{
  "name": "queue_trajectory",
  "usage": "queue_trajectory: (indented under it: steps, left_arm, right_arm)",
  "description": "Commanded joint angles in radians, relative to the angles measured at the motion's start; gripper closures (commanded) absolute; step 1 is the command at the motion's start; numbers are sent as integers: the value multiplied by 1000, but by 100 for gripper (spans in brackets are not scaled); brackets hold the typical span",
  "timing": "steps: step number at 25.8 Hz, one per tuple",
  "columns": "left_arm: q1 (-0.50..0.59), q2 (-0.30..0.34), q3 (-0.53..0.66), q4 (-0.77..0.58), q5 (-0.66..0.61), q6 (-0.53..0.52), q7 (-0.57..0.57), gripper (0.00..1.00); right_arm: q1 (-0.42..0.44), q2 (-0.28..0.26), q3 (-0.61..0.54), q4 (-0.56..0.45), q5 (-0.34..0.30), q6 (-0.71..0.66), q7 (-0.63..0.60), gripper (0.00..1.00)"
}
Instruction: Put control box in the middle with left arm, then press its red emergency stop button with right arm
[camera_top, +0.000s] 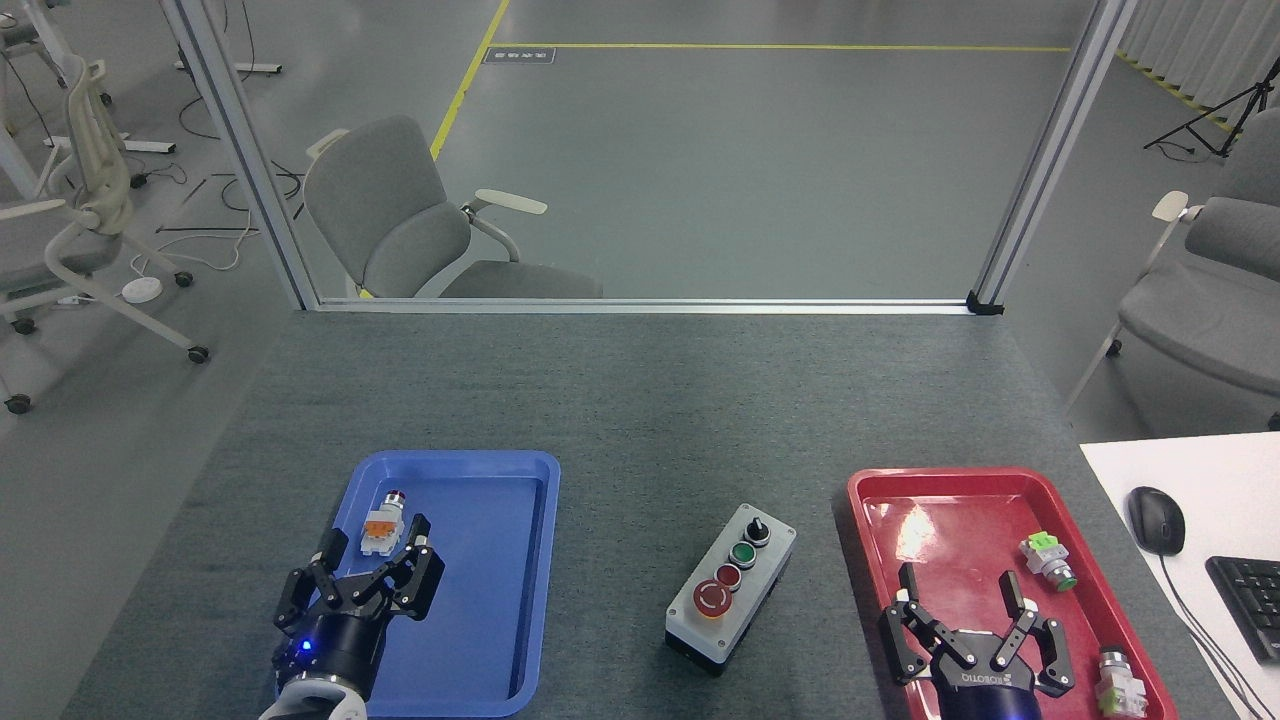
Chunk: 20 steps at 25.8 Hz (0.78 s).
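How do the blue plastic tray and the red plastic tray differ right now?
The blue plastic tray lies left of the grey four-button control box; the red plastic tray lies right of it. The blue tray holds one small push-button part with an orange block; the red tray holds two with green blocks. The left hand hovers over the blue tray, the right hand over the red. Both are shallow, rounded rectangles on grey felt.

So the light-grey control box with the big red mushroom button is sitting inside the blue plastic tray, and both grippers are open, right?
Not quite. In the head view the light-grey control box stands on the grey table mat, between the blue plastic tray and the red plastic tray, in neither. The left gripper and right gripper are open, as you said.
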Motion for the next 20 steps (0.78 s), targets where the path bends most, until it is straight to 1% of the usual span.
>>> queue_trajectory:
  steps: [1, 13, 17, 20]
  left_arm:
    - [0, 2, -20, 11, -30, 3, 6, 1]
    - [0, -7, -19, 11, -11, 5, 15, 1]
    - [0, -7, -19, 11, -11, 5, 15, 1]
    - [0, -7, -19, 11, -11, 5, 15, 1]
  right_arm:
    - [-31, -2, 9, 16, -2, -2, 3, 2]
    - [-59, -7, 12, 29, -7, 14, 6, 2]
    - [-65, -16, 12, 33, -30, 14, 6, 2]
    - [-87, -21, 14, 59, -34, 14, 8, 2]
